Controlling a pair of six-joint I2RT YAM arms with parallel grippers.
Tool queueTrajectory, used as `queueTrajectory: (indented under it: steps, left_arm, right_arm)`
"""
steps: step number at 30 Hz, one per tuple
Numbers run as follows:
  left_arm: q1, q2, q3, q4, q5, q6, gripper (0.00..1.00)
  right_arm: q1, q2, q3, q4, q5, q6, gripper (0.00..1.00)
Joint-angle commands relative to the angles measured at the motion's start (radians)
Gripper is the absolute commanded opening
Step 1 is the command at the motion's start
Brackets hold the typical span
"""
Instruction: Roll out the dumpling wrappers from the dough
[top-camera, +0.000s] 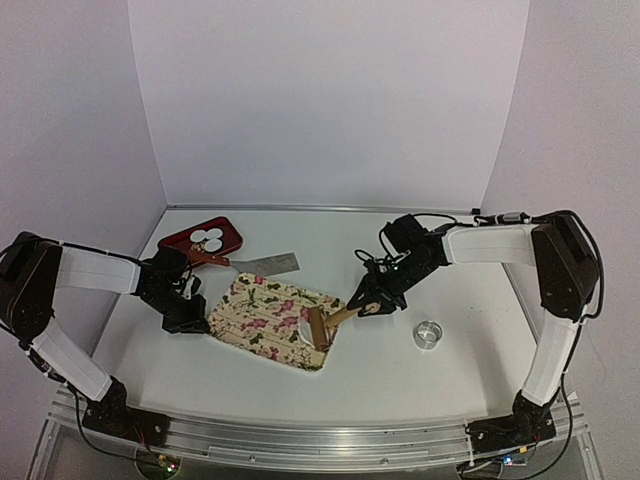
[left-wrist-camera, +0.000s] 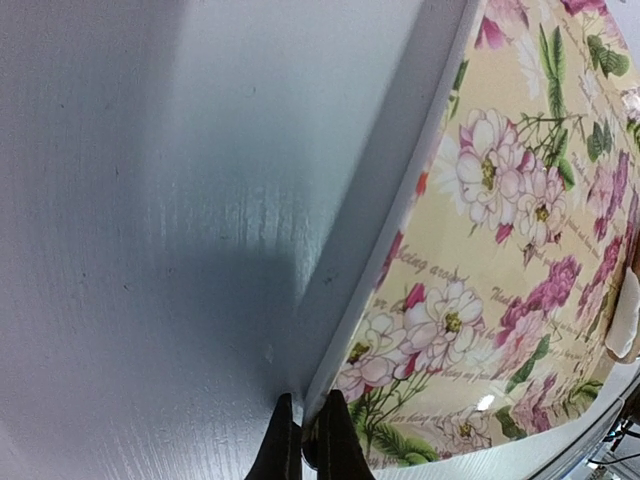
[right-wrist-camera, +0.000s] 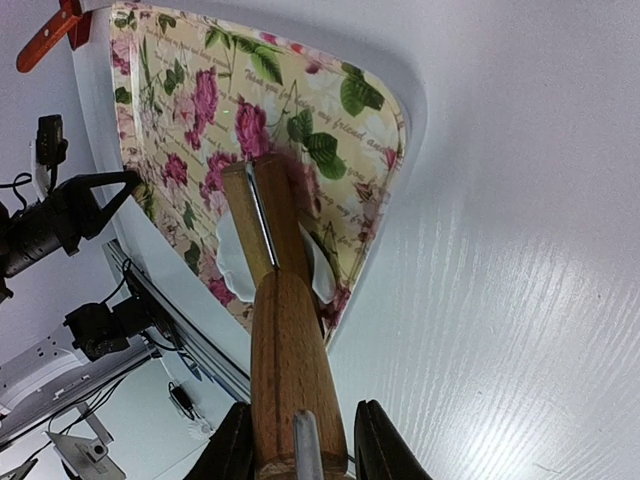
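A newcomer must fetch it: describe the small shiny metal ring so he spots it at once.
Start at the rectangular floral tray. Look right, past the wooden roller at its right end: the small metal ring sits alone on the bare white table, the only shiny round thing.

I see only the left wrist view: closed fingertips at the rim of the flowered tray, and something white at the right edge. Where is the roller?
Observer: The wooden roller lies on the dough, near the right end of the tray.
Operator: Does something hold it?
Observer: Yes, the right gripper is closed on its handle.
Operator: Are any wrappers ready?
Observer: A few dumpling wrappers lie on a red plate behind the tray's left end.
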Motion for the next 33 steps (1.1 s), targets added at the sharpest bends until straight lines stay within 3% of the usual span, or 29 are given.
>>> queueTrajectory:
  steps: [1, 10, 16, 26, 33]
  left_arm:
    - [-0.002, 0.019, -0.029, 0.060, 0.006, 0.039, 0.00]
    - [-0.032, 0.043, -0.045, 0.098, 0.016, -0.001, 0.00]
    - [-0.030, 0.052, -0.038, 0.073, -0.030, -0.038, 0.00]
    - [0.034, 0.031, -0.065, 0.037, -0.076, -0.063, 0.00]
    - [0.047, 0.028, -0.046, 0.032, -0.061, -0.052, 0.00]
  right_arm:
    - [0.060, 0.177, -0.033, -0.205, 0.400, 0.000, 0.00]
    - [0.119, 0.270, 0.044, -0.206, 0.447, 0.048, 0.00]
    - [0.117, 0.229, 0.017, -0.217, 0.489, 0.051, 0.00]
    - [-0.014, 0.059, -0.145, -0.245, 0.524, 0.002, 0.00]
    - [-0.036, 0.059, -0.147, -0.258, 0.505, -0.020, 0.00]
